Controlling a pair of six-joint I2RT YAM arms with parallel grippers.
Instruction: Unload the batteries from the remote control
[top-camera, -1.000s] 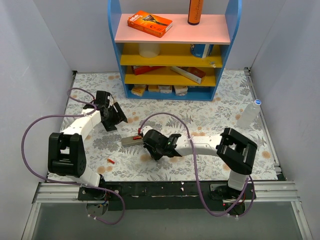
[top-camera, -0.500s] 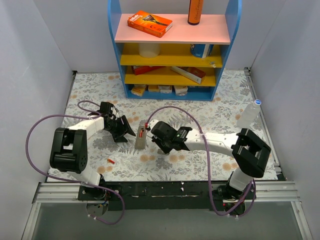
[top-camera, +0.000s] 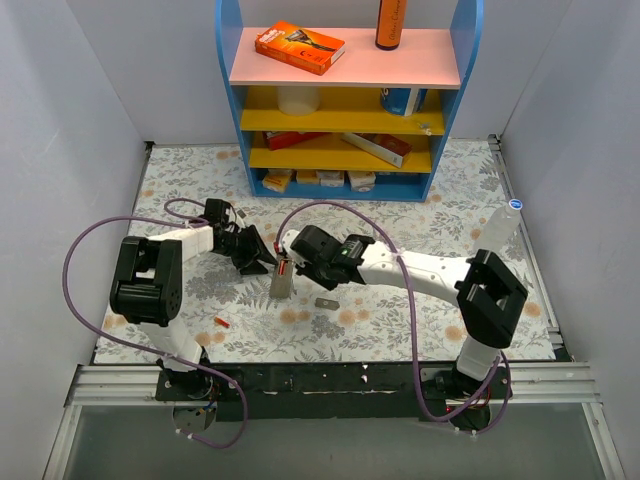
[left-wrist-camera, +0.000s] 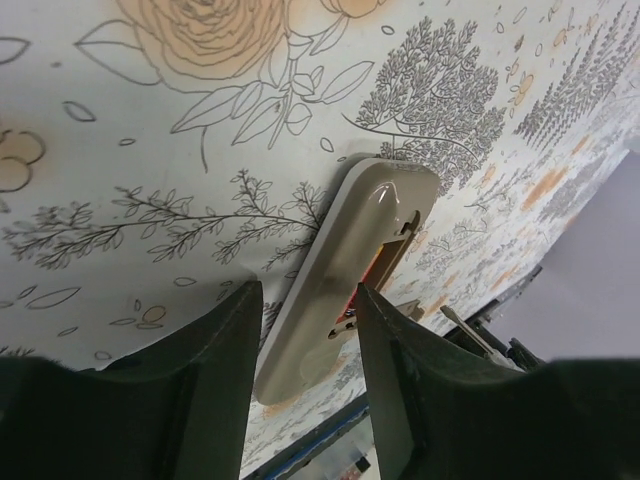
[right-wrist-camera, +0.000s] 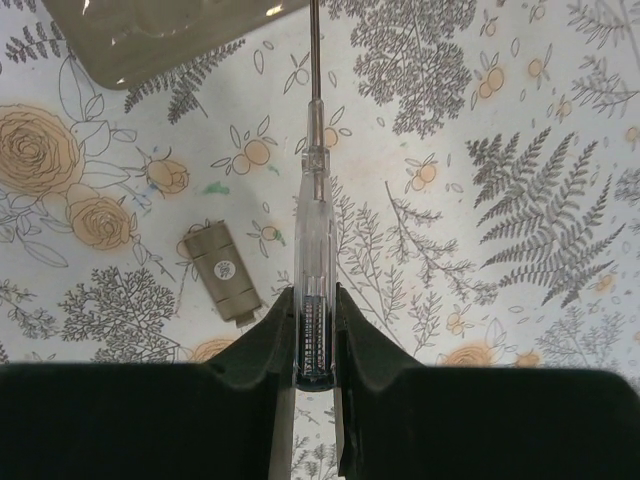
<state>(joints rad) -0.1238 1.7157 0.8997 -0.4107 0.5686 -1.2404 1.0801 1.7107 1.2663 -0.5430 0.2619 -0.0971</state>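
Our top view finds the remote control (top-camera: 283, 279) lying recess-up on the flowered table (top-camera: 430, 235) between the two arms, its long axis running near to far. The left gripper (left-wrist-camera: 307, 292) straddles one end with a finger along each long side; we cannot tell whether it pinches or only brackets. The right gripper (right-wrist-camera: 313, 300) is clamped on a clear-handled screwdriver (right-wrist-camera: 312, 240), whose shaft points toward the remote and leaves the wrist view just beside its edge. The recess holds one red battery (left-wrist-camera: 372, 270). A second battery (top-camera: 221, 322) lies loose on the table, well apart, nearer the left arm's base. A small grey plate (right-wrist-camera: 222, 272) lies flat beside the screwdriver. We judge the coming move turns on shifting the tip sideways into the recess, under the seated battery.
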